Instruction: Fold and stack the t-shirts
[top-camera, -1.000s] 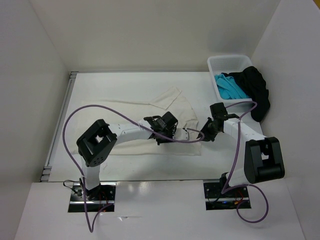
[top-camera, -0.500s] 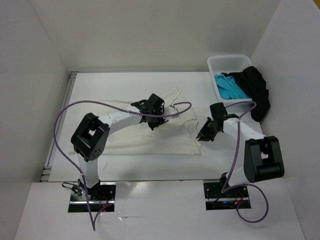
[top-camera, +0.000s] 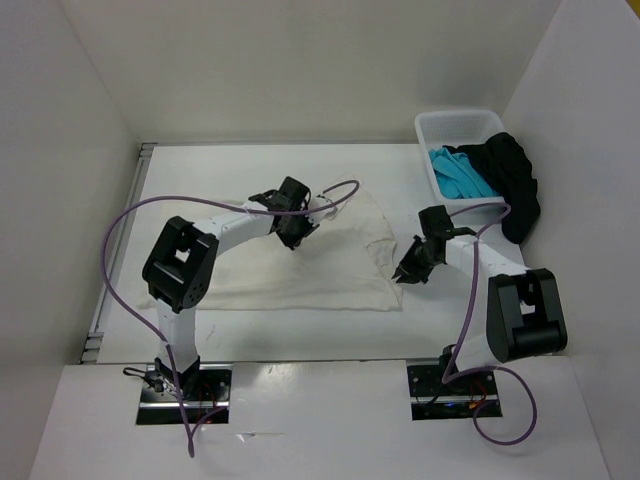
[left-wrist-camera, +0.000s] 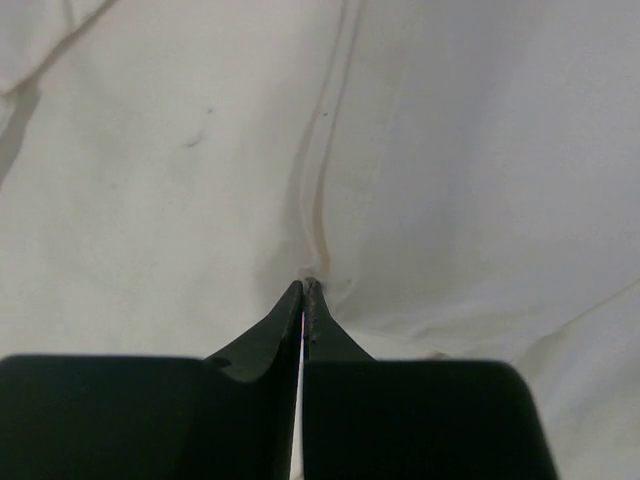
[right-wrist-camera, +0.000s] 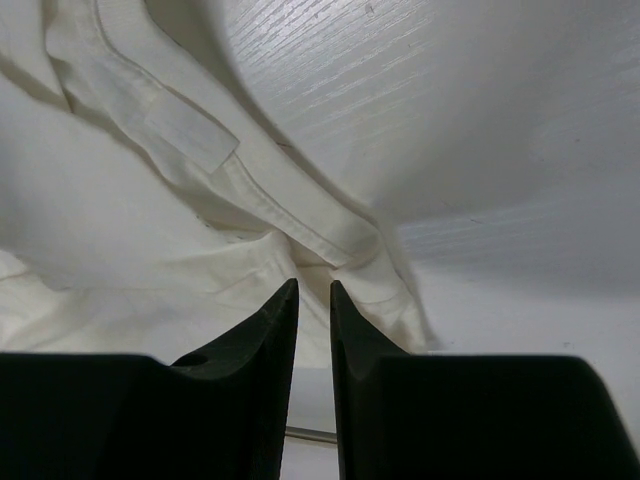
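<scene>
- Moving back and leftward since the earlier frames, the left pincer (top-camera: 293, 222) is now sitting over the far part of the cream-white t-shirt (top-camera: 300, 275). Its jaws are pressing together, and a pucker of cream cloth is running into the tips, so it is probably pinching a fold.
- The cream-white t-shirt is lying spread across the middle of the desk (top-camera: 200, 170). It is rumpling along its right side and is not yet forming a tidy fold.
- The right pincer (top-camera: 404, 272) is hovering at the shirt's right edge, over the collar, with its jaws standing narrowly apart and gripping nothing.
- The turquoise t-shirt (top-camera: 458, 175) is lying bunched in the white basket (top-camera: 455, 122) at the far right.
- The black t-shirt (top-camera: 515, 180) is draping over that basket's right rim.
- Judging by this, the task is only beginning: one shirt is being folded, two are waiting, and no stack is forming.
</scene>
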